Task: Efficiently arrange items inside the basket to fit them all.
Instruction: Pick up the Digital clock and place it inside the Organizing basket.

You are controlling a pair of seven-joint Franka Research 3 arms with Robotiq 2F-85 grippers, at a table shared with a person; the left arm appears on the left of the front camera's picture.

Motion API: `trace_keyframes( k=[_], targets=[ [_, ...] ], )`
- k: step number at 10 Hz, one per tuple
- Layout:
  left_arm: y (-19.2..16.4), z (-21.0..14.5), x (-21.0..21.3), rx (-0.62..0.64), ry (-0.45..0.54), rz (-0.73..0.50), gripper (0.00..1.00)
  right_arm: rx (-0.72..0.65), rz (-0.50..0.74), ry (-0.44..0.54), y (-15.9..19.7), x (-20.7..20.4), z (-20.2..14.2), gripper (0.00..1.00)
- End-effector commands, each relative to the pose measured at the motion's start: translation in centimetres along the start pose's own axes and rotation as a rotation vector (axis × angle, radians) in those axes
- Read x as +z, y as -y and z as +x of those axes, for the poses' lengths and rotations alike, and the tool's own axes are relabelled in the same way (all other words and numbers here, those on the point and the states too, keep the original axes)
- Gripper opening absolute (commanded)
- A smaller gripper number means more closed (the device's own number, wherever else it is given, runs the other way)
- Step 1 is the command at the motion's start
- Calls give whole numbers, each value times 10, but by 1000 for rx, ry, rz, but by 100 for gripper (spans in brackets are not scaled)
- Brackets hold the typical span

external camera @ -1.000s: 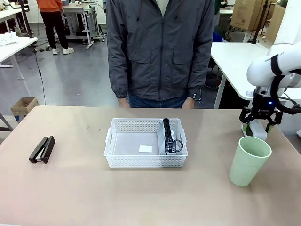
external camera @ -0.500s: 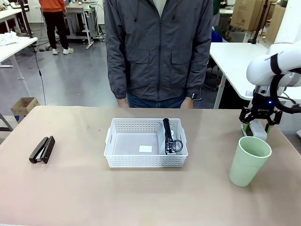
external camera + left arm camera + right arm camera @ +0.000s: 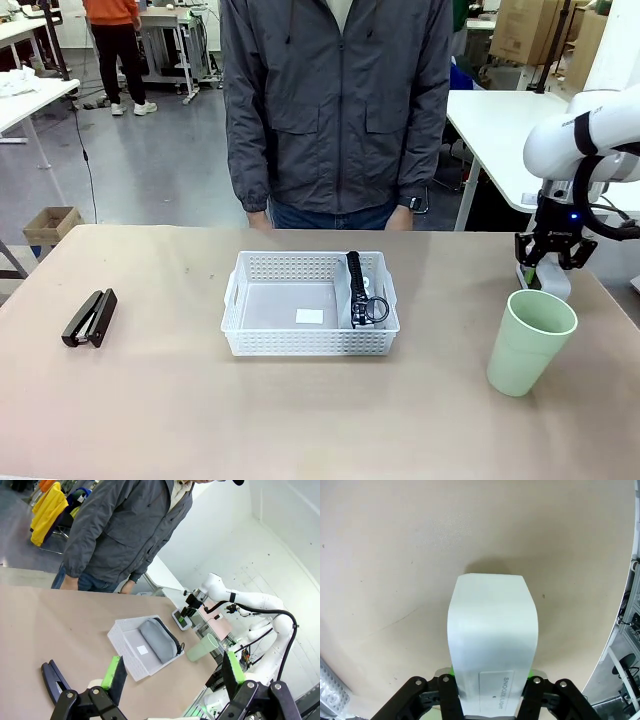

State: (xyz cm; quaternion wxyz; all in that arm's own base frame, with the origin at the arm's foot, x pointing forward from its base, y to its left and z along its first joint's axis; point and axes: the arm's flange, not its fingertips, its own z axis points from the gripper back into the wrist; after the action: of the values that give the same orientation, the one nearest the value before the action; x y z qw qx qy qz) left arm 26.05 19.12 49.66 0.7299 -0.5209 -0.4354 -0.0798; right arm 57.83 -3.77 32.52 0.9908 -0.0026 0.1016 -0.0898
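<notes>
Box (image 3: 492, 645) sits clamped across its near end in my right jaws: probably light, rigid, smooth plastic, so it may slip. Left jaws hang apart, empty.

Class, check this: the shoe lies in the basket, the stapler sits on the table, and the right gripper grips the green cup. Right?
No. The right gripper grips the small white box, not the cup, which stands free nearby. The right wrist view shows it. The rest holds.
</notes>
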Motion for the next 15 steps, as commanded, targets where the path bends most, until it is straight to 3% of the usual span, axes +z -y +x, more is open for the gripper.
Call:
trace_keyframes(
  k=[1,4,6,9,12,14,15],
  targets=[
    [1,2,-1,-22,14,-12,100,-9,15,-15,-5,4,5,0],
    [1,2,-1,-22,14,-12,100,19,43,-16,-2,7,3,0],
    [1,2,-1,-22,14,-12,100,75,71,4,-1,46,-12,0],
    [1,2,-1,-22,14,-12,100,210,14,76,-2,132,-69,0],
    [1,2,-1,-22,14,-12,100,355,17,214,6,180,-131,0],
    [1,2,-1,-22,14,-12,100,349,6,269,11,187,-148,0],
    [1,2,-1,-22,14,-12,100,261,42,263,13,185,-146,0]
  ],
)
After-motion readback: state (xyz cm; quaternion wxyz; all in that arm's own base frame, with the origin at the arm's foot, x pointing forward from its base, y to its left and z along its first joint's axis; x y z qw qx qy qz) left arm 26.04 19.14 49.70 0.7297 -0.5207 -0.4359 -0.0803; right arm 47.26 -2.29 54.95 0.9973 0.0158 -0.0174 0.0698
